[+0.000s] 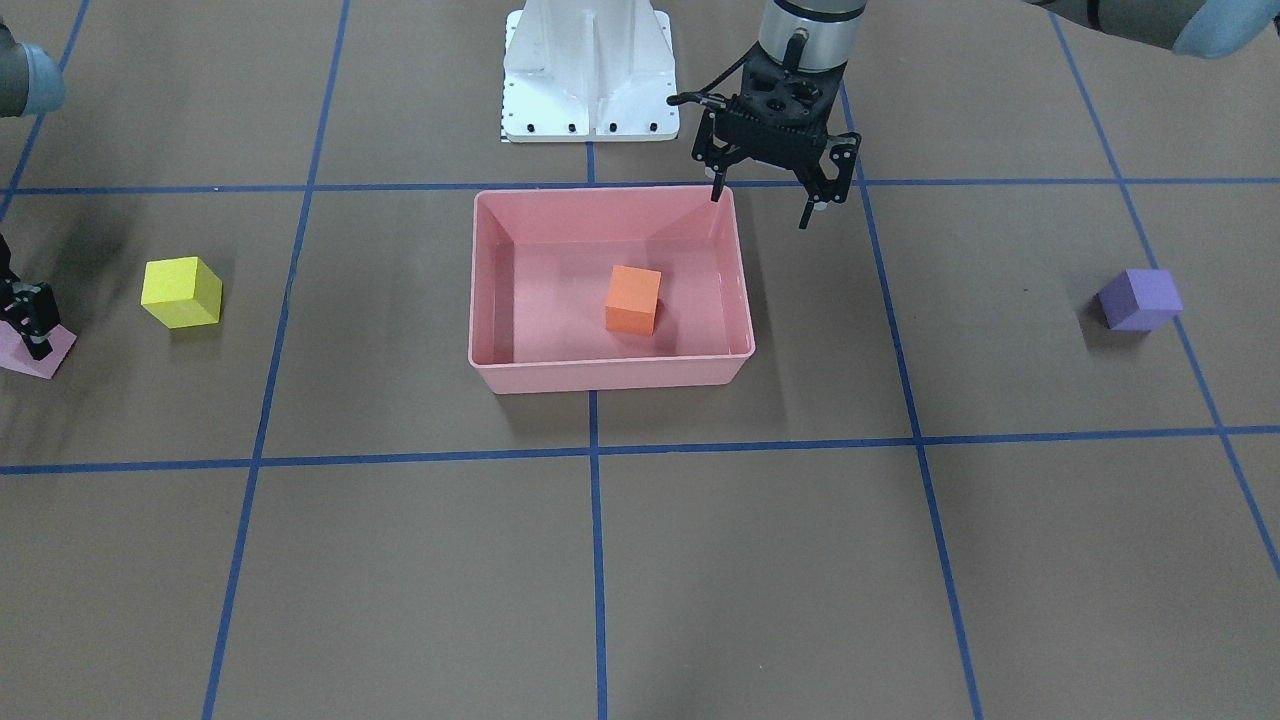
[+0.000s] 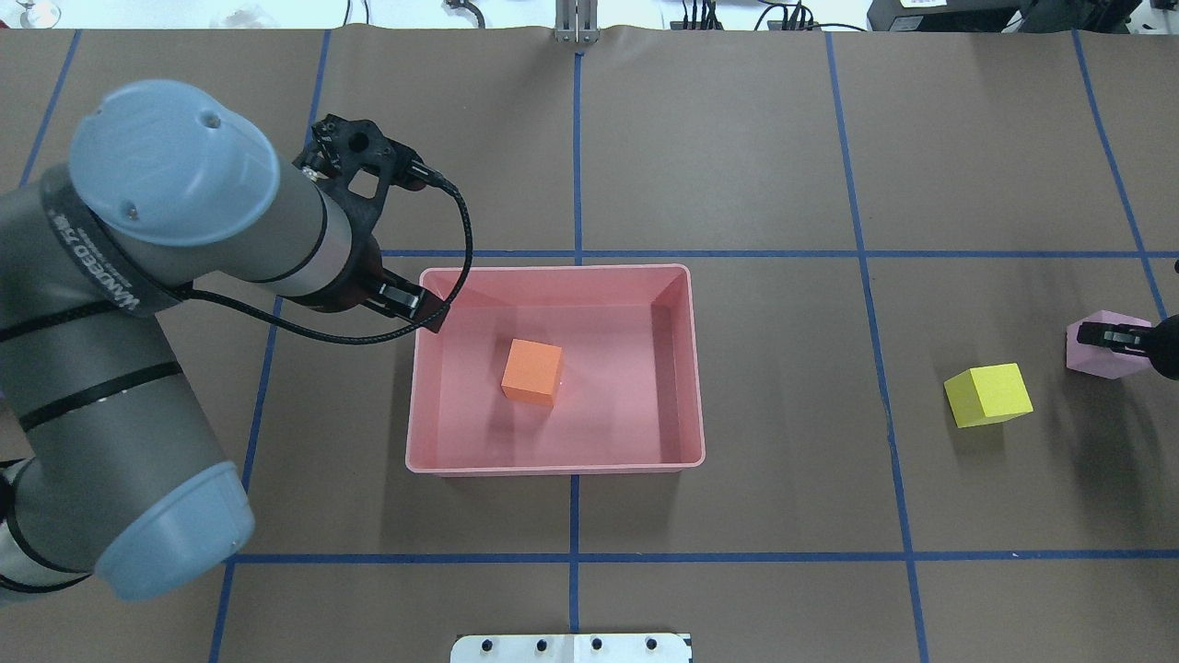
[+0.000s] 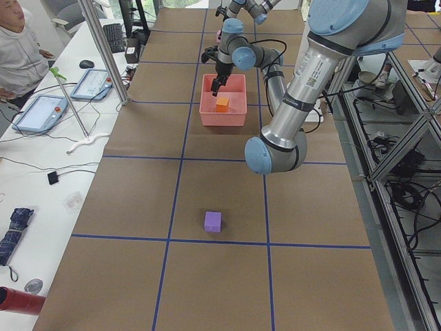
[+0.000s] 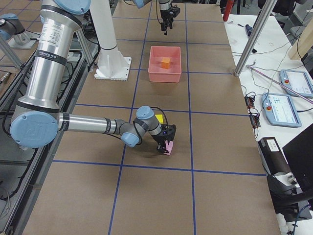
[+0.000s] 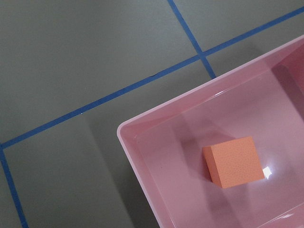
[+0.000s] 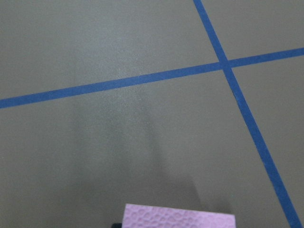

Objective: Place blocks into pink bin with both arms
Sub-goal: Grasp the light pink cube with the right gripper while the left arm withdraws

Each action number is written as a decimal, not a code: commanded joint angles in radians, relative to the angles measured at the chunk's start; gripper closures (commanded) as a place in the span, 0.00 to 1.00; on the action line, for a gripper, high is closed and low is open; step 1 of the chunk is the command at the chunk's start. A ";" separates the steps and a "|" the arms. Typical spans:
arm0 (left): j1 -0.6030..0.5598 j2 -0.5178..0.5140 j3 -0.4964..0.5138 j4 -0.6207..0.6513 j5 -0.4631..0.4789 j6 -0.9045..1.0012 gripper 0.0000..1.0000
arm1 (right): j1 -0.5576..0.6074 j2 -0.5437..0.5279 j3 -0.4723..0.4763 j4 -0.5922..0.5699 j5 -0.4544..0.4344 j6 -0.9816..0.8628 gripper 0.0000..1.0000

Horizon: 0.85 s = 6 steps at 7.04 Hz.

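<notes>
The pink bin stands at the table's middle with the orange block inside, also seen from overhead and in the left wrist view. My left gripper hangs open and empty above the bin's corner farthest from the robot on its left side. The yellow block lies on the table on the robot's right. Beside it my right gripper is closing on the light pink block, which looks tilted at the table surface. The purple block lies alone far on the robot's left.
The white base pedestal stands behind the bin on the robot's side. Blue tape lines cross the brown table. A person and tablets are at a side desk beyond the table's far edge.
</notes>
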 commanded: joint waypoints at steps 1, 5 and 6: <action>-0.132 0.091 -0.006 -0.005 -0.057 0.201 0.00 | -0.001 0.048 0.076 -0.011 0.057 -0.027 1.00; -0.331 0.446 0.034 -0.335 -0.220 0.515 0.00 | 0.031 0.307 0.267 -0.365 0.153 -0.031 1.00; -0.332 0.523 0.058 -0.443 -0.222 0.539 0.00 | 0.015 0.373 0.361 -0.544 0.153 -0.028 1.00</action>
